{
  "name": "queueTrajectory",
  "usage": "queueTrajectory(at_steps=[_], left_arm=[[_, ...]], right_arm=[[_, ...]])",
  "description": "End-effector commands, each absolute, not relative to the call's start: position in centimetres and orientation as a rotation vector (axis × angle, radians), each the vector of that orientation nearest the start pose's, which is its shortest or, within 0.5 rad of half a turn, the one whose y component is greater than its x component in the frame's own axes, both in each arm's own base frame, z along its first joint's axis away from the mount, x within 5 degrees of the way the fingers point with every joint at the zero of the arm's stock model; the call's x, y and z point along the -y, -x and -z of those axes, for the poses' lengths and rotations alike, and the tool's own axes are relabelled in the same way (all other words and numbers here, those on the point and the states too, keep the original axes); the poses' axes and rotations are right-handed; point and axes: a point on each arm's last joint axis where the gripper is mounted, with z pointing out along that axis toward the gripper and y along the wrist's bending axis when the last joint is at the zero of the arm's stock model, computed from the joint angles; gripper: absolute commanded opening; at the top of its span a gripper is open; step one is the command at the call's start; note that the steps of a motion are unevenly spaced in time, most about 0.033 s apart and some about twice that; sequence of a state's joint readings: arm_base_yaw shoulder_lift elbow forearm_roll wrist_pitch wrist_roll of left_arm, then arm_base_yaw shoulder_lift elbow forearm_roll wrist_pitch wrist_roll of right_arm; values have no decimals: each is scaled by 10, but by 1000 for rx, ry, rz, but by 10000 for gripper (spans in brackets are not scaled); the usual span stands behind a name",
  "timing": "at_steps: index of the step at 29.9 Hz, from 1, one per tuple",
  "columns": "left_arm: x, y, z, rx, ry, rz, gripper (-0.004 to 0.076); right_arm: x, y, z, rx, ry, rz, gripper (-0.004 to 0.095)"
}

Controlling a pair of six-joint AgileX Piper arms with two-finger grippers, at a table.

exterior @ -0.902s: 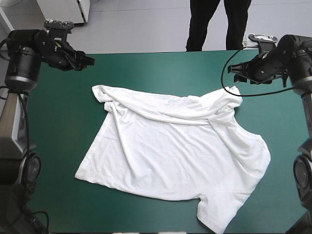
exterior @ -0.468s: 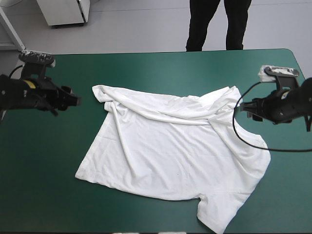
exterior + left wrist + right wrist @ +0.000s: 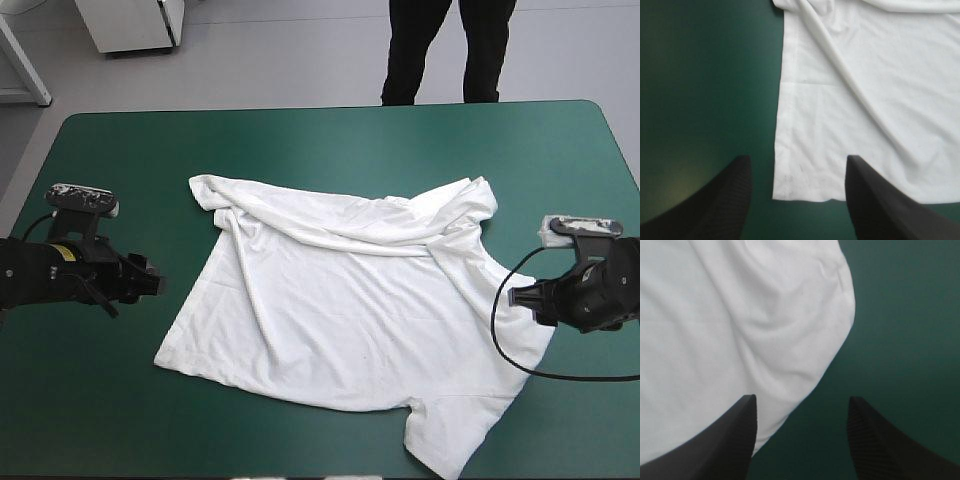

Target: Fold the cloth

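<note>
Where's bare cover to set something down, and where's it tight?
Bare teal-green cover: the wide strip between the T-shirt and the far edge, and the near-left corner. Crowded: the left gripper and right gripper, both open, flank the T-shirt's sides.

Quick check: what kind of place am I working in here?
Probably a robot test bench: a teal-green table, one white T-shirt spread on it, left gripper and right gripper open beside it.
</note>
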State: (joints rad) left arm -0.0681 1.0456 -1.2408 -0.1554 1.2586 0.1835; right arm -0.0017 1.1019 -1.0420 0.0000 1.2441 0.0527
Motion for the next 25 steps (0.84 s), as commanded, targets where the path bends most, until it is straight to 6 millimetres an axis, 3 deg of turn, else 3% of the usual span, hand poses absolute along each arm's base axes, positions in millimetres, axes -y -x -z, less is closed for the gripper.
queueTrajectory(at_steps=[1,8,18,25], left_arm=[[30,-169,-412,-2493,-307,227,407],[31,-168,-412,-2496,-308,242,407],[31,-169,-413,-2484,-305,243,407],[31,-169,-413,-2484,-305,246,407]], right_arm=[[3,-191,-317,-2789,-103,25,510],[6,-205,-269,-2868,-205,-9,510],[23,-231,-235,-2954,-239,-3,508],[22,-243,-218,-2974,-269,-47,352]])
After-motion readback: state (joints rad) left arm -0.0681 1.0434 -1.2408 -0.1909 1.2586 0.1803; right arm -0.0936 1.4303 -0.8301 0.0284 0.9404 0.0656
